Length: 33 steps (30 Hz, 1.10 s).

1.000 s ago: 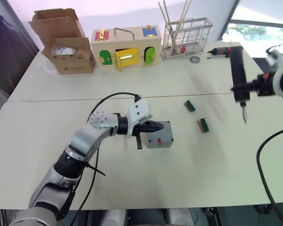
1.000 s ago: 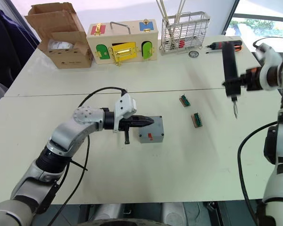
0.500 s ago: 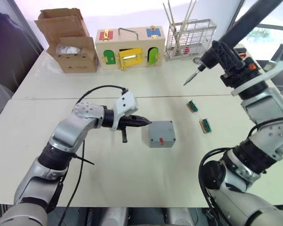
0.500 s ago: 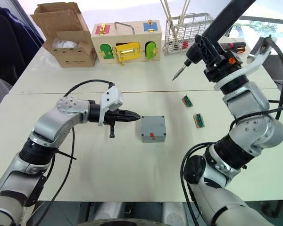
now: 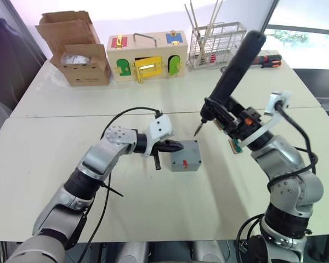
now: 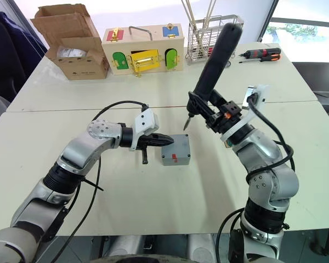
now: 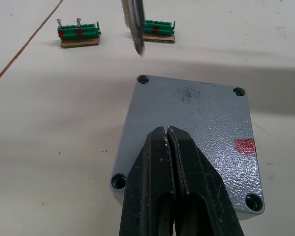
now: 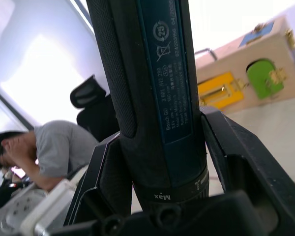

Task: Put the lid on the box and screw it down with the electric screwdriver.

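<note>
- Right gripper (image 6: pixel 215 118): black fingers (image 8: pixel 246 147) clamped around the barrel of the screwdriver (image 6: pixel 211 64), low on its body. The tool is tilted, butt end up and away, metal bit (image 5: pixel 198 129) down.
- Bit tip hangs in the air just above and beyond the far edge of the lid (image 7: pixel 194 130), not touching it.
- Lid sits on the box (image 5: pixel 186 156), closed flush; screw holes show at all four corners, and whether screws sit in them cannot be told. Red mark on the box side facing the robot.
- Left gripper (image 7: pixel 167 135): fingers pressed together, nothing between them. Tips are over the lid's top, in from its left edge; contact looks likely.
- Two green terminal blocks (image 7: pixel 79 35) on brown bases lie on the table (image 5: pixel 153 219) past the bit, near the right arm.
- Well beyond the tool at the table's far edge: wooden latch box (image 5: pixel 146 55), cardboard box (image 5: pixel 77 49), wire rack (image 5: pixel 216 44), red-and-black screwdriver (image 6: pixel 260 53).
- Right wrist view: a seated person (image 8: pixel 44 147) in a grey shirt in the background.
</note>
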### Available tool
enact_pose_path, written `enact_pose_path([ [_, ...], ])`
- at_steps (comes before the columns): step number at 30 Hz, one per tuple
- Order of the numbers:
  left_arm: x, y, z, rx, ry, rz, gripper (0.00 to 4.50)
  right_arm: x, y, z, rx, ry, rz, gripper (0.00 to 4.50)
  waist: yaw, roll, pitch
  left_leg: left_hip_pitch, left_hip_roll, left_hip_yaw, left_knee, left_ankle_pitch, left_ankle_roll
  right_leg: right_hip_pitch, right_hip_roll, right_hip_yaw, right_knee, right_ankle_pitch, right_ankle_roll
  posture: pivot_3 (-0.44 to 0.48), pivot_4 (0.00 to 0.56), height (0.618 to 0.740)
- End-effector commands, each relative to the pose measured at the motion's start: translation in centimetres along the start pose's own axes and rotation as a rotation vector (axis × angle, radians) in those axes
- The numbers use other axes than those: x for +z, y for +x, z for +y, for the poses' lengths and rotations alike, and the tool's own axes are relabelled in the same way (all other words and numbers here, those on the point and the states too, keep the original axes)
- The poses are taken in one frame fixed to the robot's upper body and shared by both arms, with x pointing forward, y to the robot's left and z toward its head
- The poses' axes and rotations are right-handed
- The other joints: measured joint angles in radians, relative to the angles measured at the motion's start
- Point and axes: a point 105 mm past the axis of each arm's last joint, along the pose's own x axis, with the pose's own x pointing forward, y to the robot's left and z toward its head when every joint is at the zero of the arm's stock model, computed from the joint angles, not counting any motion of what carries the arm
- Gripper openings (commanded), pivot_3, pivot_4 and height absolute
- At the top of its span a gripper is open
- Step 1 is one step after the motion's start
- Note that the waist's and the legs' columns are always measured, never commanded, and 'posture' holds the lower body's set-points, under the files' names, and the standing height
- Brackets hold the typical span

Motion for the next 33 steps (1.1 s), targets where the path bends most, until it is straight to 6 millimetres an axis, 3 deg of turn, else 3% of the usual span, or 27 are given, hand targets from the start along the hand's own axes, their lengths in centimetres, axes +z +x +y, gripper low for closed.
enact_pose_path([
  [1, -0.4, 0.0, -0.5, -0.009, 0.007, 0.010, 0.00, 1.4, 0.0, 0.6, 0.029, -0.070, -0.062, 1.90, 0.001, 0.000, 0.000, 0.000, 0.000, 0.000, 0.000, 0.000, 0.000, 0.000, 0.000, 0.000, 0.000, 0.000, 0.000, 0.000, 0.150, 0.730],
  [18, -0.1, 0.1, -0.7, -0.011, 0.015, 0.010, 0.00, -0.5, -0.3, -0.4, -0.007, -0.088, -0.014, 1.90, 0.002, 0.000, 0.000, 0.000, 0.000, 0.000, 0.000, 0.000, 0.000, 0.000, 0.000, 0.000, 0.000, 0.000, 0.000, 0.000, 0.150, 0.730],
  [28, -0.5, 0.5, -1.0, -0.019, 0.021, 0.024, 0.00, -3.7, 0.2, 2.5, 0.152, -0.152, 0.120, 1.90, 0.001, -0.004, -0.002, 0.003, 0.000, 0.000, 0.000, 0.000, 0.000, 0.003, 0.000, 0.000, -0.001, 0.000, 0.000, 0.000, 0.150, 0.730],
  [33, -0.9, 0.7, -1.3, -0.022, 0.011, 0.033, 0.00, -5.8, -0.4, 3.0, 0.179, -0.151, 0.181, 1.90, 0.001, -0.011, -0.009, 0.006, 0.001, 0.000, -0.001, -0.001, 0.002, 0.005, 0.001, 0.000, -0.001, 0.000, 0.000, 0.000, 0.150, 0.730],
])
